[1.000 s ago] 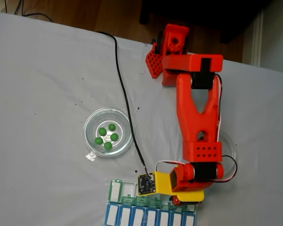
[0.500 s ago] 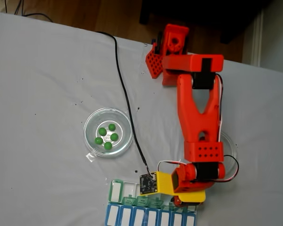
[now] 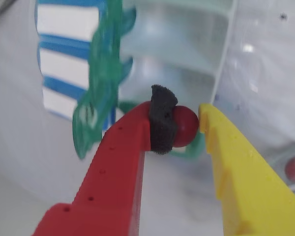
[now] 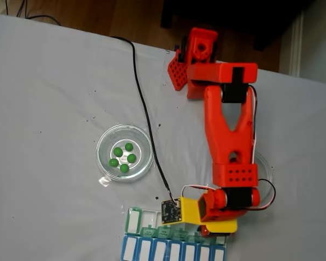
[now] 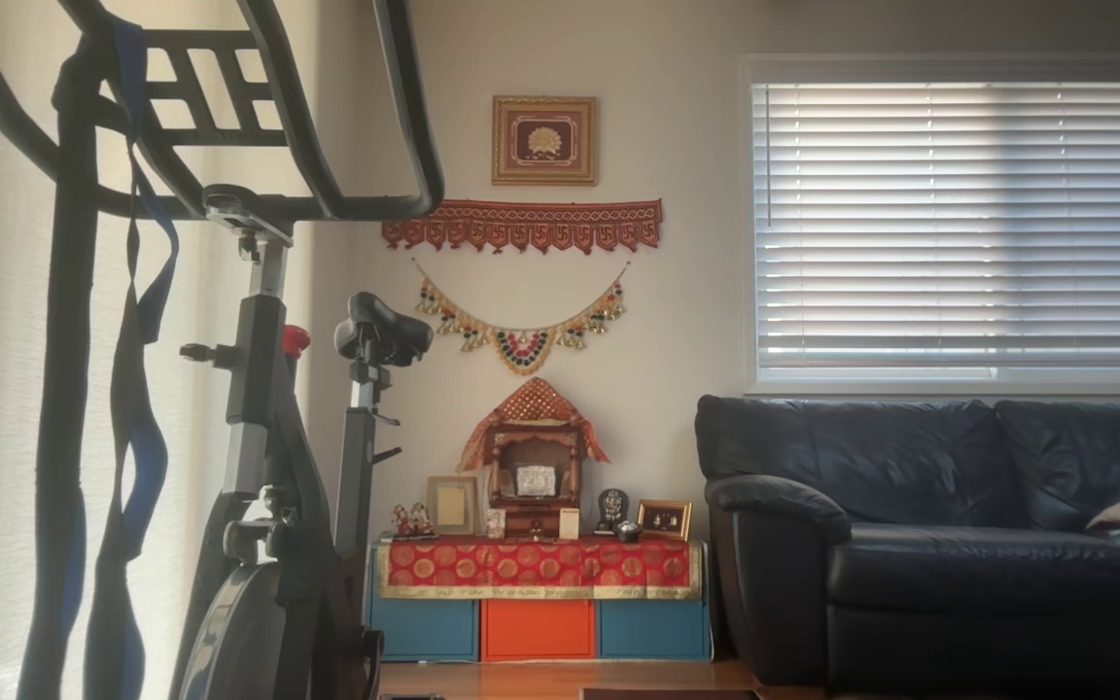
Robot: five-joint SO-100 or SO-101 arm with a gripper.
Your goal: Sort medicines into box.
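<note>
Above the box compartments, gripper clamped on a red pill (foam-padded finger), green pills in dish

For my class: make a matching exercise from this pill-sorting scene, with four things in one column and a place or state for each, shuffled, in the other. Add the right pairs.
Things
1. green pills
2. red pill
3. end effector
4. pill organizer

Places or states
A. at the table's bottom edge in the fixed view
B. lying in a round glass dish
C. shut on a pill
D. pinched between two fingers

Pairs: 1-B, 2-D, 3-C, 4-A
</note>
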